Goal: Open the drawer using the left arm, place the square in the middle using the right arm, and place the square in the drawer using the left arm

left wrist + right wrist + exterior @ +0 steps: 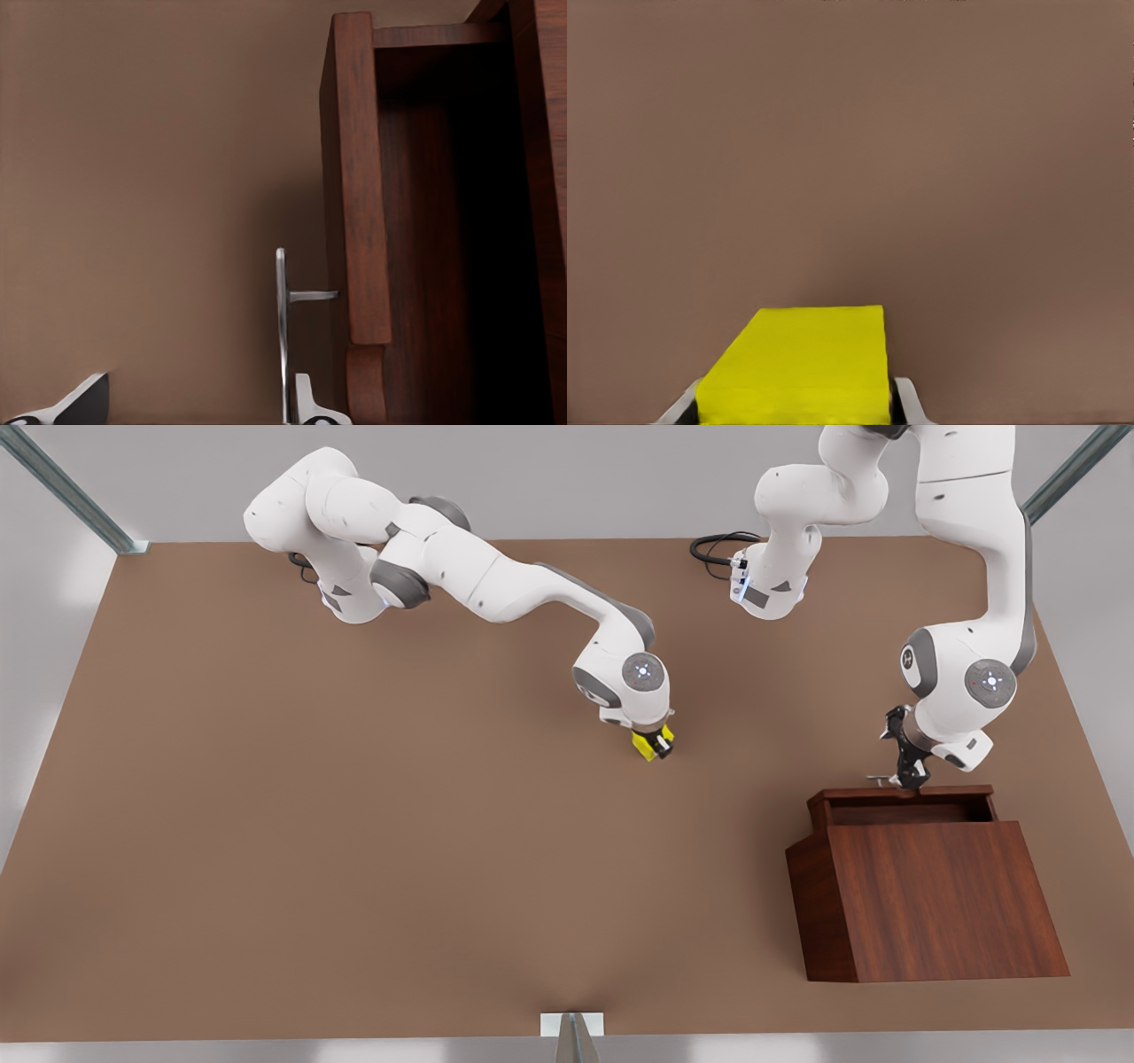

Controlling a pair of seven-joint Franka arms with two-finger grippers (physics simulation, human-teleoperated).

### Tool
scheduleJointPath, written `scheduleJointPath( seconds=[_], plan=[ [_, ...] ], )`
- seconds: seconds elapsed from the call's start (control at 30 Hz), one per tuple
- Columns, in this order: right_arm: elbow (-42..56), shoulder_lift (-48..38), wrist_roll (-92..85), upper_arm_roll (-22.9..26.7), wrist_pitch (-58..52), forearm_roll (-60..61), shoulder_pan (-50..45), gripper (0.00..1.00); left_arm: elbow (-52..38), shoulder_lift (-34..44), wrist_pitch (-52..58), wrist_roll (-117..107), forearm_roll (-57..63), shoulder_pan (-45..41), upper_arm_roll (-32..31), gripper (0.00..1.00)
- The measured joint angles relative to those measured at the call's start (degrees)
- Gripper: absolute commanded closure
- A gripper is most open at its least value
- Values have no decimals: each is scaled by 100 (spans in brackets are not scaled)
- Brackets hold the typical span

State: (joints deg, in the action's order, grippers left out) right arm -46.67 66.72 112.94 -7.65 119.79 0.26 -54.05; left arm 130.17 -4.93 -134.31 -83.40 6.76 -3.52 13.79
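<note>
Front view: brown surface (354,824) carrying two white arms and a reddish-brown wood-grain cabinet (939,899) at the front view's right. The drawer (904,804) stands pulled out of the cabinet toward the arms, its dark cavity open upward.

Left end effector (908,775): black, hanging at the outer front board of the drawer, at the silver bar handle (879,781). Left wrist view adds detail the front view lacks: the handle (282,328) runs as a thin bar on a short post just off the drawer front (359,177), and two fingertips (310,403) straddle it with a wide gap, one far out over bare surface, the other close beside the bar. Fingers spread apart, gripping nothing; whether the near fingertip touches the bar cannot be told. The same view looks into the drawer's shadowed interior beyond the front board.

Right end effector (656,742): black, at the middle of the surface, well apart from the cabinet and toward the front view's left of it. It is clamped on the square (647,746), a small bright yellow cube, tilted between the fingers. Right wrist view shows the cube's (799,363) flat yellow face seated between both fingertips (908,403), pads against its sides, plain brown surface (850,159) beyond. The front view alone shows the cube low near the surface; whether it rests on the surface cannot be told.
</note>
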Motion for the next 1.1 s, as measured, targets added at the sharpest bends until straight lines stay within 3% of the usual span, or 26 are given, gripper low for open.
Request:
scheduleJointPath(
  seconds=[0.2, 0.27, 0.33, 0.43, 0.5, 0.57, 0.73, 0.83, 0.93, 1.1],
  plan=[
    [-47, -448, -210, 71, -317, -45, 86, 0, 0, 71, 89, 17, 0, -2, 3, 0],
    [-161, -1162, -1098, 648, -964, -214, 136, 0, 0, 61, 41, 33, 0, -1, 9, 0],
    [-514, -2202, -4462, 679, -2908, -239, 1108, 0, -2, 36, -8, 61, 0, 4, 9, 0],
    [-1908, -3899, -9914, 642, -3446, -147, 3378, 0, 13, 41, 80, 43, 1, -3, 9, 0],
    [-2229, -4626, -10548, 657, -3685, 63, 4350, 0, 17, 53, 102, 32, 1, 0, 9, 0],
    [-2173, -4665, -11765, 723, -3808, 20, 4732, 0, 17, 60, 133, 26, 1, -6, 17, 0],
    [-2879, -5056, -11792, 733, -3531, 5, 4927, 0, 17, 106, 298, 26, 1, 4, 26, 0],
    [-2761, -5021, -11822, 730, -3533, 9, 4957, 0, 17, 98, 309, 17, 1, 0, 18, 0],
    [-2997, -5139, -11787, 1147, -3540, -2, 4987, 0, 52, 106, 383, 17, 1, -3, 18, 0],
    [-3290, -5286, -11787, 1187, -3505, -11, 5006, 0, 45, 209, 607, 33, 1, -6, 26, 0]
  ],
)
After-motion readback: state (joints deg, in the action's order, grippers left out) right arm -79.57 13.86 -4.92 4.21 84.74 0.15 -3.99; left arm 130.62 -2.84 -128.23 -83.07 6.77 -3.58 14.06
